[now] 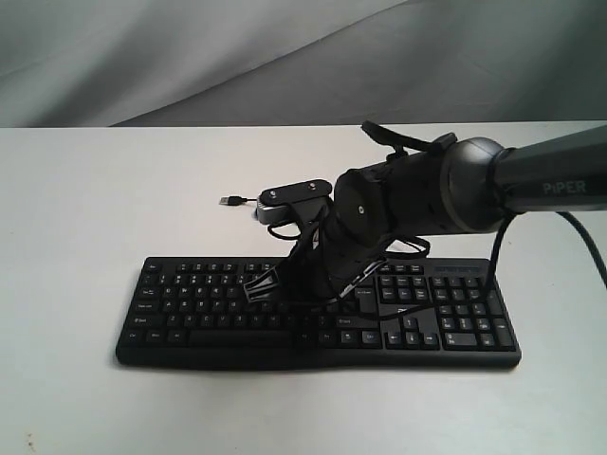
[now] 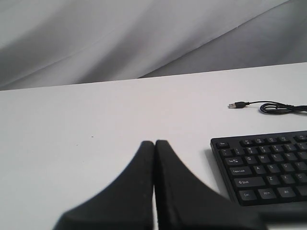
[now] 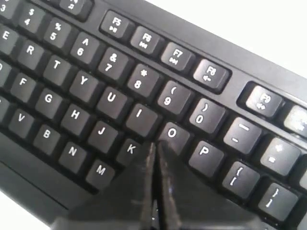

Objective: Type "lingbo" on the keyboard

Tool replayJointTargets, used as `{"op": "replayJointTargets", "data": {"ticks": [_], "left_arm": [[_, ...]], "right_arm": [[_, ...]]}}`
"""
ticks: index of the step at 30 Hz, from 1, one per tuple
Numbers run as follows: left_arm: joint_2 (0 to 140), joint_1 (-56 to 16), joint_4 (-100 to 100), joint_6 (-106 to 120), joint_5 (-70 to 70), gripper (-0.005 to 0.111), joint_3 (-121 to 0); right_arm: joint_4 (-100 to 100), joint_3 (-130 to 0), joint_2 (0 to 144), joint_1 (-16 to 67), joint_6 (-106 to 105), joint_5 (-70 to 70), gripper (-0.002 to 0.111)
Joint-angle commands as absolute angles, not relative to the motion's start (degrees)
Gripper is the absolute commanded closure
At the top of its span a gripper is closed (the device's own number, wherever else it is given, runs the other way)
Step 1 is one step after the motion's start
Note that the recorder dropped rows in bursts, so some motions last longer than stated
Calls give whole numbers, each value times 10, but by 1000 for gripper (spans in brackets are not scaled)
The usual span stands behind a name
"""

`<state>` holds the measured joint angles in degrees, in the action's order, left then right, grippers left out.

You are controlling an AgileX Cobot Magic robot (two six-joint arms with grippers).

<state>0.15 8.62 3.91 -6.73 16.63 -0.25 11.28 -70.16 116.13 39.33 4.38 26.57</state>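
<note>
**Right hand at K/O gap; both hands closed**

The white counter (image 1: 76, 209) is seen carrying the keyboard (image 1: 190, 303), laid flat with its number pad to the right in the exterior view. The right hand (image 3: 156, 146) is held over the letter block with its fingers pressed together and its tips at the gap between K and O; contact cannot be told. The left hand (image 2: 154, 143), fingers also together, is held over bare counter beside the keyboard's Esc end. The USB plug (image 1: 229, 200) lies loose behind the keyboard.

open table (image 1: 76, 209) lies left of the keyboard (image 1: 190, 313); the right arm (image 1: 446, 194) overhangs its middle keys.
</note>
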Motion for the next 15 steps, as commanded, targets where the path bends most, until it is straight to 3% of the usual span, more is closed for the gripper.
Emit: {"op": "replayJointTargets", "data": {"ticks": [1, 15], "left_arm": [[0, 87, 34, -70, 164, 106, 0], [0, 87, 34, -70, 164, 106, 0]], "right_arm": [[102, -701, 1140, 394, 45, 264, 108], [173, -701, 1136, 394, -43, 204, 108]]}}
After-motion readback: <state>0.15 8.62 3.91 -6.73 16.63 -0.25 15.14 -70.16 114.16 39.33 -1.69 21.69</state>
